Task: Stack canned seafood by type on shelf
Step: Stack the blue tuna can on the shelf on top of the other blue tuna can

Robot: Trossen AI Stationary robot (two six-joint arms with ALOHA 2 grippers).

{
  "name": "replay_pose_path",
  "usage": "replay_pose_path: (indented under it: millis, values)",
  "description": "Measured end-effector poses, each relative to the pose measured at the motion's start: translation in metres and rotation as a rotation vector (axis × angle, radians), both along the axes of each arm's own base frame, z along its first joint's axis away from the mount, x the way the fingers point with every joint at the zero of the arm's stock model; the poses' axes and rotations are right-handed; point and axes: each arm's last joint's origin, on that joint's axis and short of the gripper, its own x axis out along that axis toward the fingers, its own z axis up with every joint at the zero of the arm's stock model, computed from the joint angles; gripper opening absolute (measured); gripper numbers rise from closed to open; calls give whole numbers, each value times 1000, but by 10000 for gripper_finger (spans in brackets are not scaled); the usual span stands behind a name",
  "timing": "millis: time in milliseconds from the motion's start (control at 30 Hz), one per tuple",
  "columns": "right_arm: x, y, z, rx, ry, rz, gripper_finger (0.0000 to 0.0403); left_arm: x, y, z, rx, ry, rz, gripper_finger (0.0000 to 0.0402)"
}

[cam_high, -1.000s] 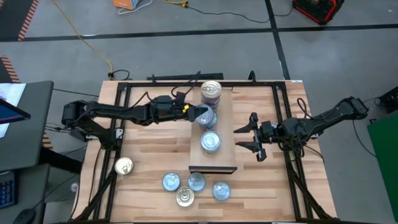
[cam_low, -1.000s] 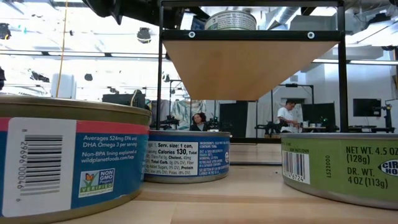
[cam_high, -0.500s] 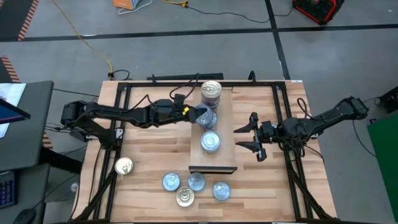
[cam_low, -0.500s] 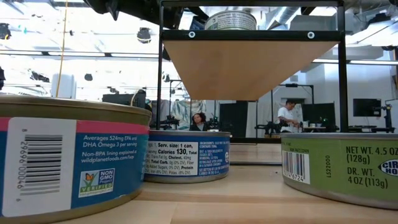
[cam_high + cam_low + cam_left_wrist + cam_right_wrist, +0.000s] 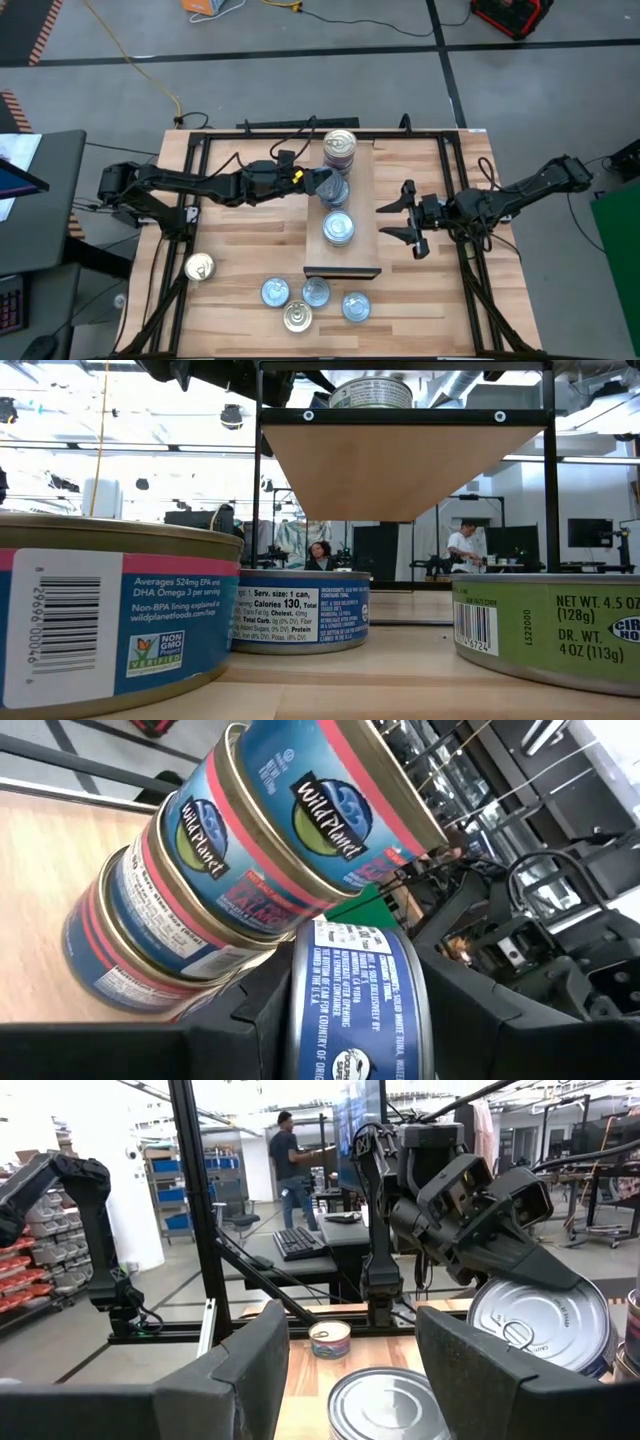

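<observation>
One tin (image 5: 350, 1010) clamped in left claw (image 5: 322, 184), tilted beside stack (image 5: 340, 148) on shelf (image 5: 362, 205). Risk: rim clips stack, topples it. Right claw (image 5: 404, 222) spread, waiting over bench (image 5: 230, 230).

We see the shelf (image 5: 361, 210), a long light-wood board with a dark front edge, running down the middle of the tabletop. At its far end stands a stack of blue-and-red tins (image 5: 339, 146), upright. Just in front of it a blue-labelled tin (image 5: 327, 186) is held tilted on its edge in the left gripper (image 5: 318, 184), jaws closed on it. A single silver-topped tin (image 5: 338, 229) lies flat mid-shelf. Off the shelf, near the front edge, four tins (image 5: 312, 299) cluster together, and one gold-topped tin (image 5: 199, 267) sits well apart to the left
</observation>
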Motion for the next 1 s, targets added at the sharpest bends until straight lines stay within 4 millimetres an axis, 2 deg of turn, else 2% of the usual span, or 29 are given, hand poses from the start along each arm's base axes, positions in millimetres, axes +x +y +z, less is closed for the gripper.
replay_pose_path:
  millis: [700,800,1000]
  values:
    - [2,-6,0,28,-2,-25,243,0,-5,-4,109,88,5,176]
    - [2,-6,0,27,-3,-22,243,0,-5,-4,125,95,4,192]
    - [2,-6,0,29,-2,-22,243,0,-5,-3,140,88,-14,248]
